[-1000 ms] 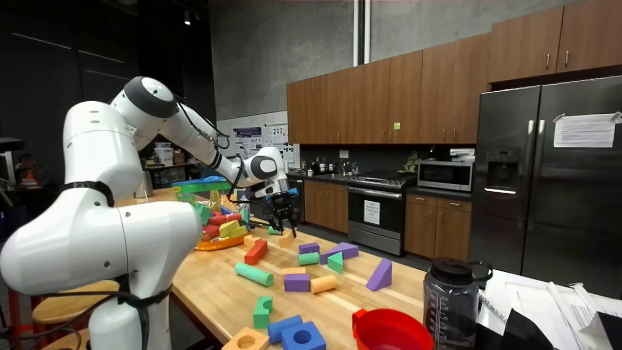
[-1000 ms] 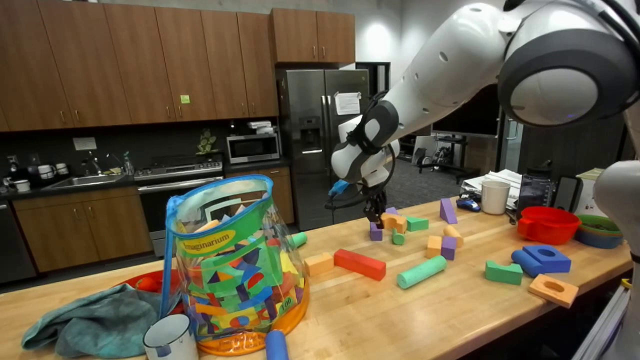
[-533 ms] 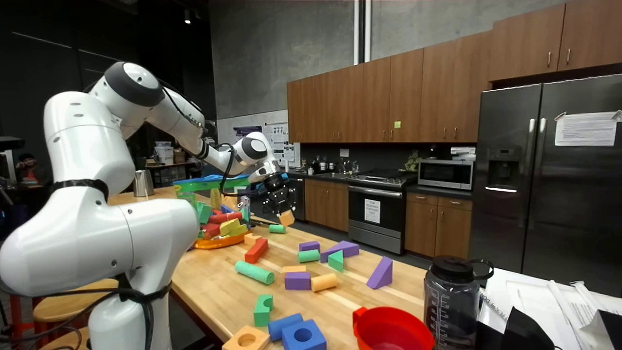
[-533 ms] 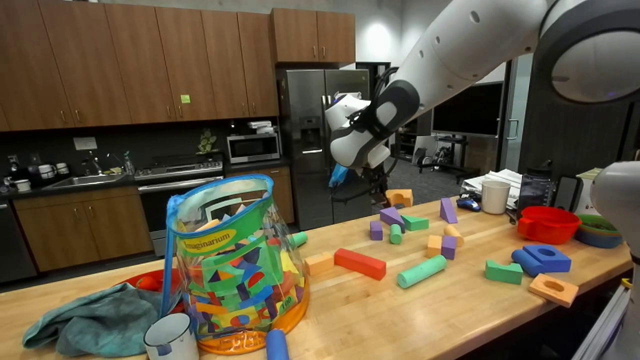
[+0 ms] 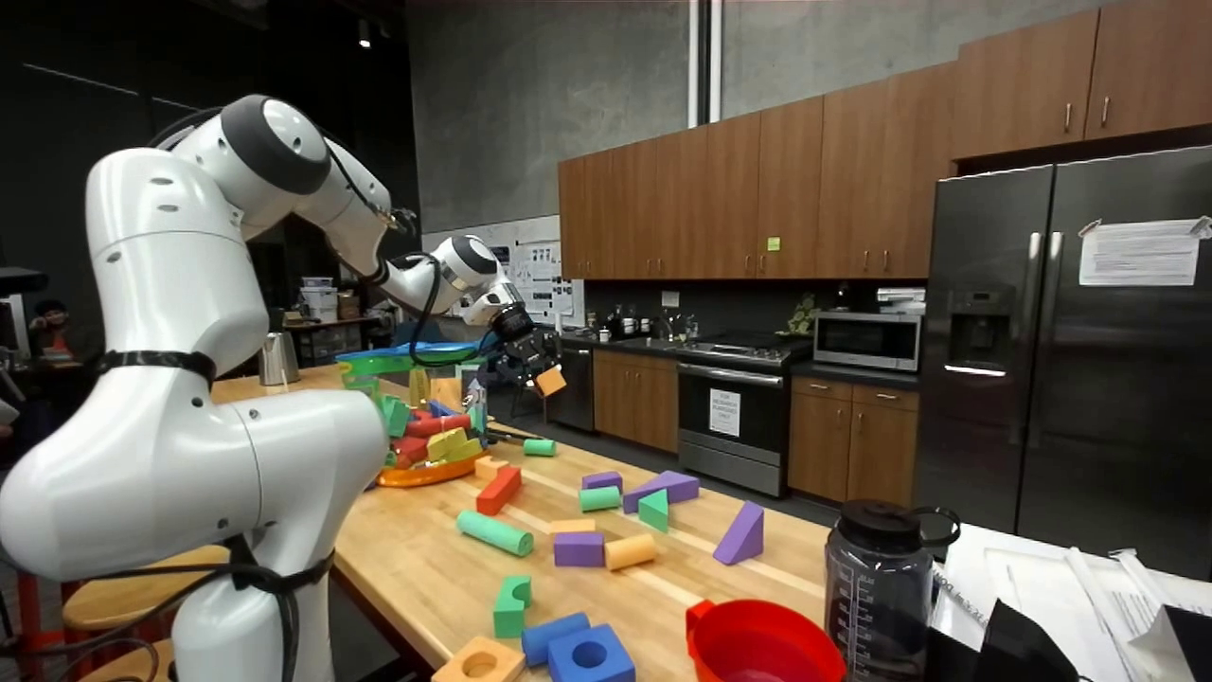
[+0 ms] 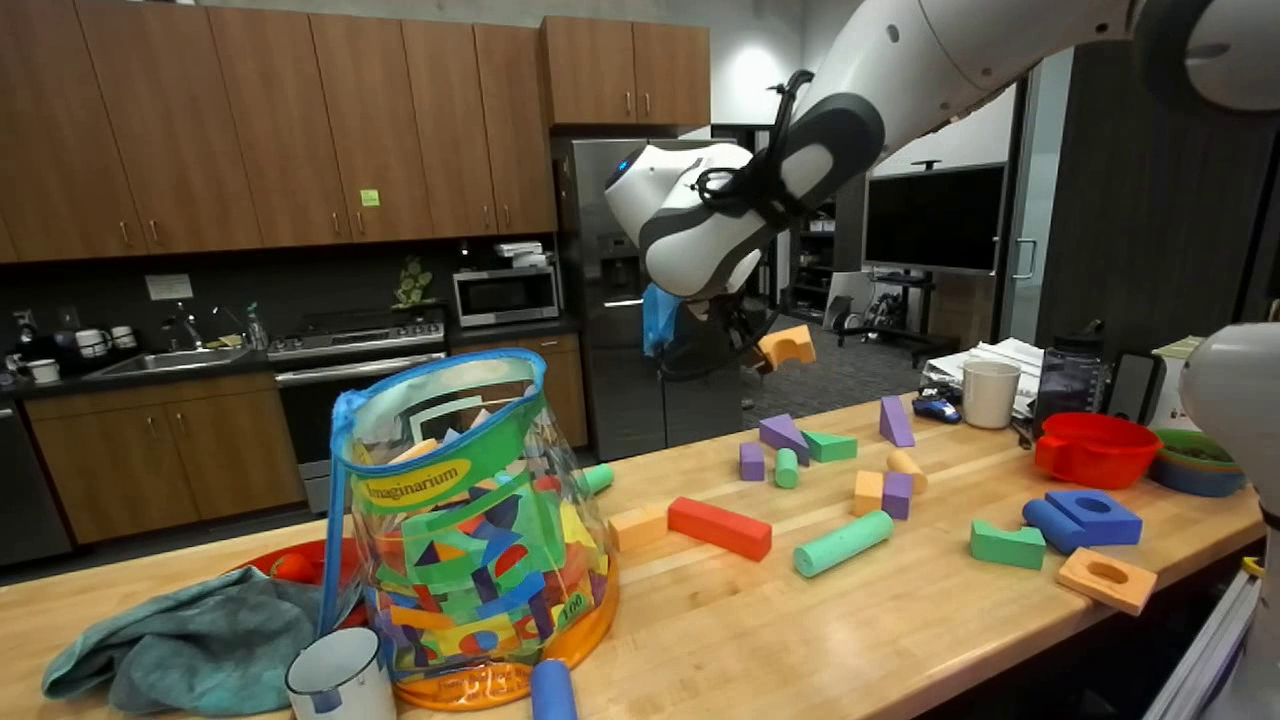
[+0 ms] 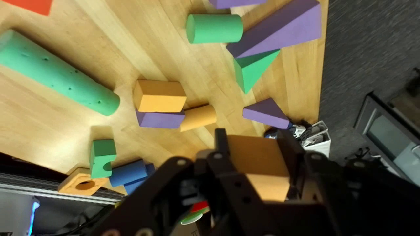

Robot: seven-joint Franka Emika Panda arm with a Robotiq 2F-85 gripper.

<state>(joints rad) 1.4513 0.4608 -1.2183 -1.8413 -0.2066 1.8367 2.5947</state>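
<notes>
My gripper (image 7: 254, 135) is shut on an orange arch block (image 7: 259, 154), with a dark finger on each side of it. In an exterior view the orange arch block (image 6: 788, 346) is tilted and in the air above the far edge of the table. In an exterior view the gripper (image 5: 536, 367) points down and outward with the block at its tips. Below lie a purple ramp block (image 6: 783, 433), a small green cylinder (image 6: 787, 468), a purple cube (image 6: 752, 461) and a green triangle (image 6: 831, 446). The underside of the held block is hidden in the wrist view.
A clear bag of blocks with a green band (image 6: 520, 425) stands on the table (image 6: 700, 640). A red block (image 6: 720, 528), a long green cylinder (image 6: 843, 543), a red pot (image 6: 1098, 450), a bottle (image 5: 879, 592) and an enamel mug (image 6: 340, 675) stand or lie about.
My gripper has lifted the orange arch block up off the table area near the purple ramp. The arm has drawn up and the hand has tilted outward. The small green cylinder has shifted slightly.
</notes>
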